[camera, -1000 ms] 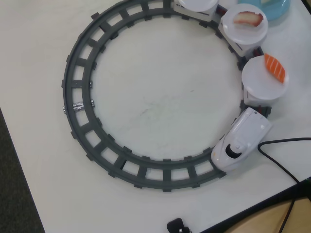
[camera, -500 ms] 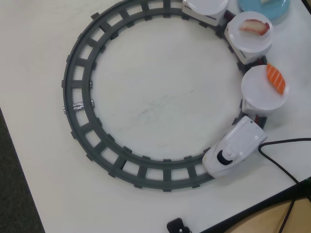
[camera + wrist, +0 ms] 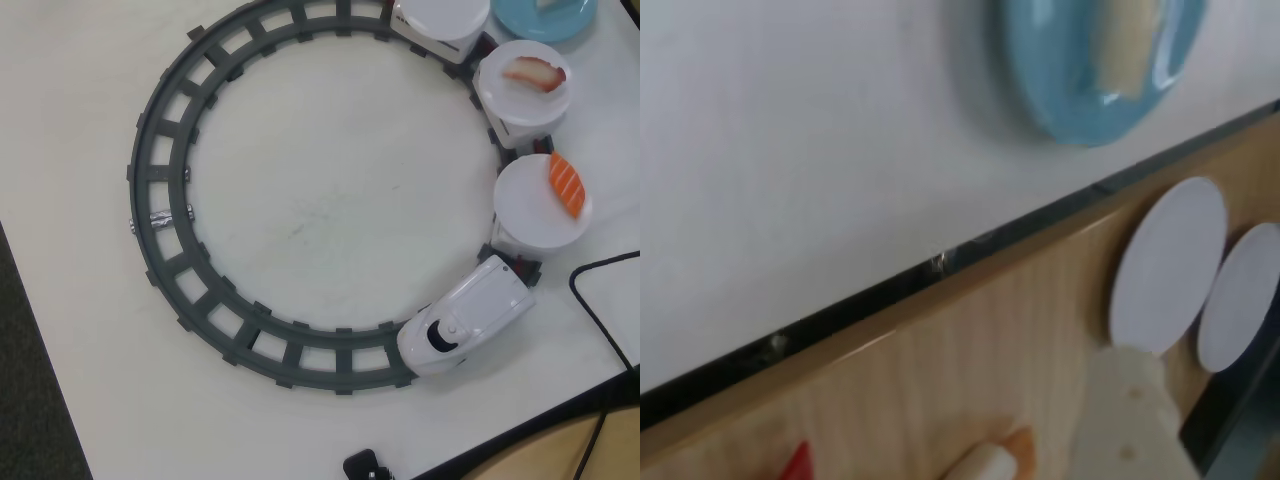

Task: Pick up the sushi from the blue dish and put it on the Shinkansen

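Note:
In the wrist view, the pale cream sushi (image 3: 1127,45) lies on the light-blue dish (image 3: 1080,90) at the top, on the white table. My gripper (image 3: 1205,350) is at the bottom right, over a wooden surface beyond the table's black edge and well away from the dish. Its cream finger (image 3: 1130,410) and dark jaw spread apart with nothing between them. In the overhead view the dish (image 3: 560,22) is cut by the top right corner and the gripper is out of view. The Shinkansen (image 3: 465,320) stands on the track at the lower right. Its rearmost disc (image 3: 440,15) is bare.
The grey circular track (image 3: 160,200) fills the table. The middle disc (image 3: 515,100) carries a pink-red piece (image 3: 535,73) and the first disc (image 3: 535,215) an orange salmon piece (image 3: 566,183). A black cable (image 3: 600,300) lies at the right. Two loose white discs (image 3: 1168,265) lie on the wood.

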Tool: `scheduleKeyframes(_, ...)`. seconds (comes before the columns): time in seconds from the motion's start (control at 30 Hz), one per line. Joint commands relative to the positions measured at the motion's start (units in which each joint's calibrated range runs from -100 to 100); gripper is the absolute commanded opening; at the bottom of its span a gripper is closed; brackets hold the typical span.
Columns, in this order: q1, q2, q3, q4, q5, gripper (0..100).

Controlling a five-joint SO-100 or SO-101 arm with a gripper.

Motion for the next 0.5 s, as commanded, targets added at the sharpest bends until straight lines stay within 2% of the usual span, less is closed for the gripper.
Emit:
scheduleKeyframes(0.0,-1.3,14.9,-15.6,-0.8,-2.1,34)
scheduleKeyframes(0.23,-2.9,45.2,-39.8,-0.1,-5.2,34)
scheduleKeyframes(0.47,-6.4,68.0,-56.0,3.0,-6.1,34)
